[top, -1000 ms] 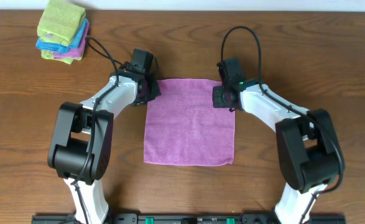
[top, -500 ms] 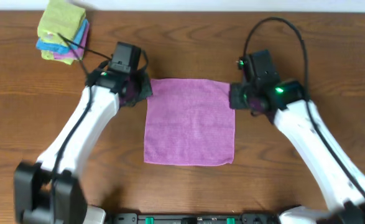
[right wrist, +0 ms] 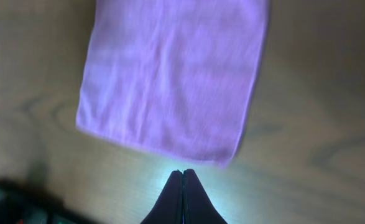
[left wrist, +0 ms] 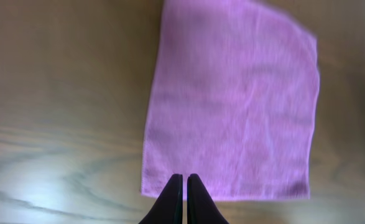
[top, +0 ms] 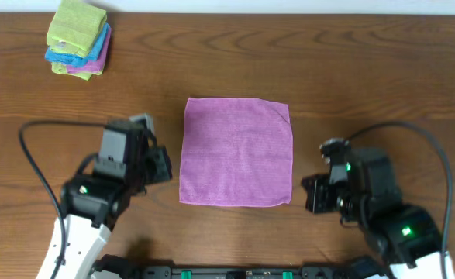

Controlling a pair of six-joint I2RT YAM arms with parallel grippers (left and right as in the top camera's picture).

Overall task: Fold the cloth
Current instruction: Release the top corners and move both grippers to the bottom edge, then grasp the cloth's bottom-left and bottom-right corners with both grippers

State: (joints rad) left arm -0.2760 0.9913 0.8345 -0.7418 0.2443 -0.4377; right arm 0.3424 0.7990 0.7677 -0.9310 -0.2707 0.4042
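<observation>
A pink cloth [top: 236, 152] lies flat and spread out on the wooden table. It also shows in the left wrist view [left wrist: 232, 99] and the right wrist view [right wrist: 173, 74]. My left gripper [top: 163, 164] is shut and empty, raised just left of the cloth's near left corner; its tips [left wrist: 184, 178] show over the cloth's edge. My right gripper [top: 308, 194] is shut and empty, raised just right of the cloth's near right corner; its tips [right wrist: 182, 172] are over bare wood beside that corner.
A stack of folded cloths [top: 77, 37], green, blue and pink, sits at the far left corner of the table. The table's near edge with a black rail [top: 227, 271] runs below the arms.
Both grippers left the cloth's far corners and drew back toward the near edge, rising. They now hang beside the near corners. The cloth has stayed flat.
</observation>
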